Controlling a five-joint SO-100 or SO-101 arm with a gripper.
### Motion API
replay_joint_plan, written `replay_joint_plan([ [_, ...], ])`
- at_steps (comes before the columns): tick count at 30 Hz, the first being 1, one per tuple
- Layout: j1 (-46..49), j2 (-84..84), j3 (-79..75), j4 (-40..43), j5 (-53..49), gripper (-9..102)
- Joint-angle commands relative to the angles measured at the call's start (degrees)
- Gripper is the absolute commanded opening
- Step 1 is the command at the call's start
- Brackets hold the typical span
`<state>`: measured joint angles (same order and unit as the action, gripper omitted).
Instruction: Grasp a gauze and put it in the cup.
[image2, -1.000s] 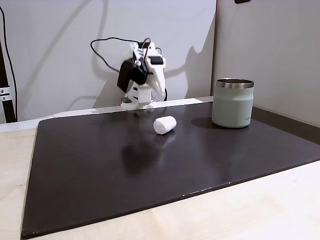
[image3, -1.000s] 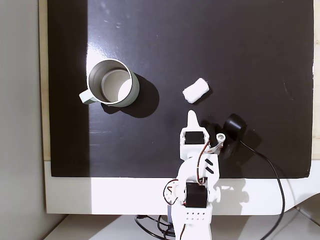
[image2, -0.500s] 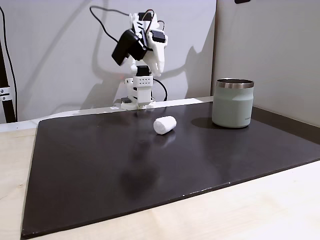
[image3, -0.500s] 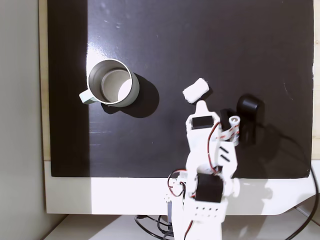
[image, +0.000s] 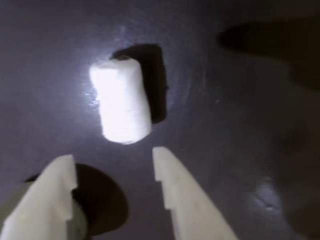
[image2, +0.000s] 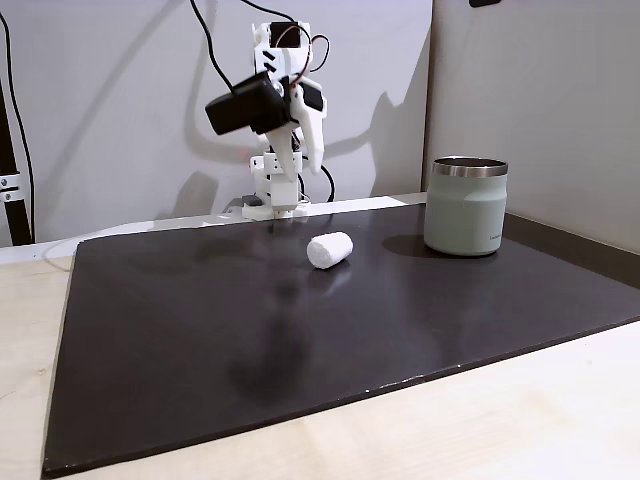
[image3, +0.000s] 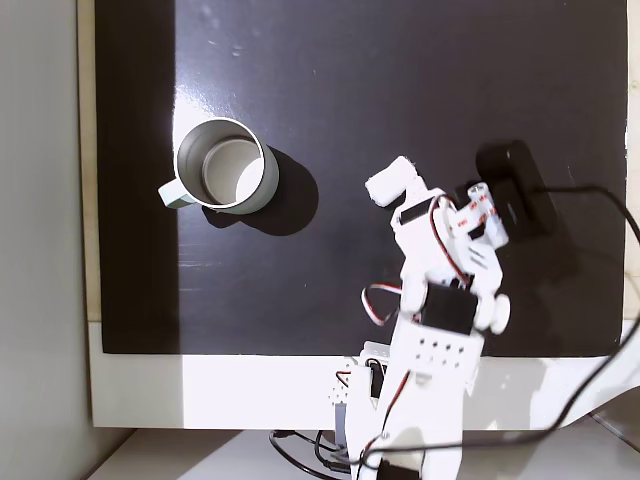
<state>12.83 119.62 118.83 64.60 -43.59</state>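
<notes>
- Hanging above the dark mat, the pincer (image: 112, 165) stands open in the wrist view, its two white fingers (image: 172, 190) spread wide with nothing between them.
- Just beyond the fingertips in that view lies the gauze (image: 120, 102), a white roll on its side, brightly lit and casting a dark shadow to its right; it is not touched.
- From the side, a fixed view shows what the wrist view cannot: the pincer (image2: 312, 160) is raised well above the mat (image2: 300, 330), pointing down, while the gauze (image2: 329, 250) rests on the surface below and in front of it.
- From above, a fixed view has the arm (image3: 440, 300) reaching over the mat, its tip overlapping the gauze (image3: 390, 180); height cannot be told there.
- Off to the right in the side view stands the cup (image2: 466, 206), upright, pale green with a steel rim, well apart from the gauze.
- Only the view from above looks into the cup (image3: 222, 166): its inside holds no gauze, and it sits left of the gauze (image3: 390, 180).
- Under the mat is a pale desk (image2: 480, 420).
</notes>
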Motion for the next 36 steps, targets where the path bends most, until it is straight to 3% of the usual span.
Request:
replay_joint_plan([
  [1,-0.6,-5.4,-6.2,0.4,-1.9,19],
  [13,-4.2,-22.6,-11.5,-1.4,-2.9,27],
  [26,-6.0,-35.3,-13.0,-5.5,-1.4,27],
  [32,-6.2,-37.2,-13.2,-6.0,-1.1,25],
  [36,-6.2,-37.9,-13.2,-6.0,-0.3,17],
])
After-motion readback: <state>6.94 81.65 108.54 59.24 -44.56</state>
